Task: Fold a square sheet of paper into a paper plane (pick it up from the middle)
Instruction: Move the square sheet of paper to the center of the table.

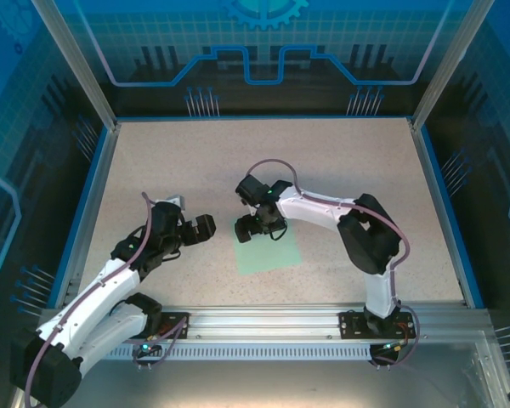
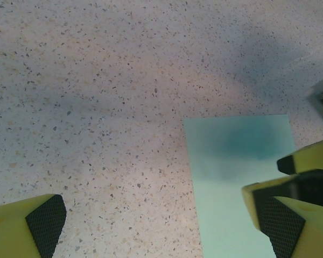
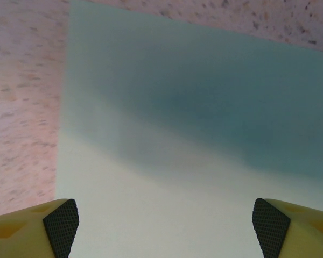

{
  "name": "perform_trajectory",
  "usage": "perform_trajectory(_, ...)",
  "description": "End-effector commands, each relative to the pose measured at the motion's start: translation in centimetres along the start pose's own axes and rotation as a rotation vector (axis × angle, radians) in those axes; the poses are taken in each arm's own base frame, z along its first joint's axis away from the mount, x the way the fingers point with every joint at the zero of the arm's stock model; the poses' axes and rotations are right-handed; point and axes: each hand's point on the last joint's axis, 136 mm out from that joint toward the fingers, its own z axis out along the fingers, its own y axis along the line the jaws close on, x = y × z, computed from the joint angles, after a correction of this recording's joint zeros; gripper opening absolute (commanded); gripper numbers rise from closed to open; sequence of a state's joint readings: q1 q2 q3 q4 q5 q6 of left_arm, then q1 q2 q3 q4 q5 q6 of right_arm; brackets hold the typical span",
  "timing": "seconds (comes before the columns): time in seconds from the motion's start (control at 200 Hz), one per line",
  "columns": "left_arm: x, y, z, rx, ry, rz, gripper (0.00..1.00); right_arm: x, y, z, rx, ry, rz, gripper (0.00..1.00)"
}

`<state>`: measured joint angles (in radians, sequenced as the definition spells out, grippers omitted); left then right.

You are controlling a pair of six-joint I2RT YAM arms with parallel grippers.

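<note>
Lying flat on the speckled desk (image 1: 348, 161), the square sheet of paper (image 1: 272, 251) is sitting near the middle, closer to the near rail than to the far edge. It is showing no visible crease or fold.

The right end effector (image 1: 259, 228) is reaching in from the right and hanging over the sheet's far-left corner. In the right wrist view the right end effector (image 3: 167, 228) is released, its jaws standing wide apart with a black pad at each side of the mint-green paper (image 3: 194, 107), which is carrying a soft shadow. Whether the fingertips are touching the paper cannot be told.

The left end effector (image 1: 200, 229) is sitting to the left of the sheet, near its left edge and pointing toward it. In the left wrist view the left end effector (image 2: 162, 226) is also released and gripping nothing, one pad over bare desk, the other over the sheet (image 2: 231, 177).
</note>
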<state>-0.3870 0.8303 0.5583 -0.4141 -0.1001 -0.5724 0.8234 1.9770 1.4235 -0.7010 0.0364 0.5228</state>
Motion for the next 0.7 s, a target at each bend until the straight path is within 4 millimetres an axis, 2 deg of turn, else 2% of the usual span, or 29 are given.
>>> perform_trajectory(0.0, 0.0, 0.3, -0.2, -0.007, 0.005, 0.014, 0.99, -0.9, -0.3, 0.8, -0.032, 0.012, 0.045, 0.88)
perform_trajectory(0.165, 0.3, 0.4, -0.3, -0.008, 0.010, 0.029, 0.99, 0.5, -3.1, 2.0, -0.039, 0.047, 0.109, 0.88)
perform_trajectory(0.35, 0.2, 0.2, -0.2, 0.006, 0.004, 0.021, 0.99, 1.3, -6.2, 1.8, -0.023, 0.059, 0.151, 0.88)
perform_trajectory(0.475, 0.0, 0.1, -0.1, 0.011, -0.005, 0.019, 0.99, 0.9, -7.1, 0.7, 0.000, 0.041, 0.142, 0.88)
perform_trajectory(0.555, -0.1, 0.0, -0.1, 0.014, -0.008, 0.017, 0.99, 0.4, -6.5, -0.4, 0.000, 0.023, 0.121, 0.89)
perform_trajectory(0.695, 0.1, -0.3, 0.1, 0.031, 0.000, 0.008, 0.98, 0.6, -6.1, -2.4, 0.152, 0.000, 0.036, 0.95)
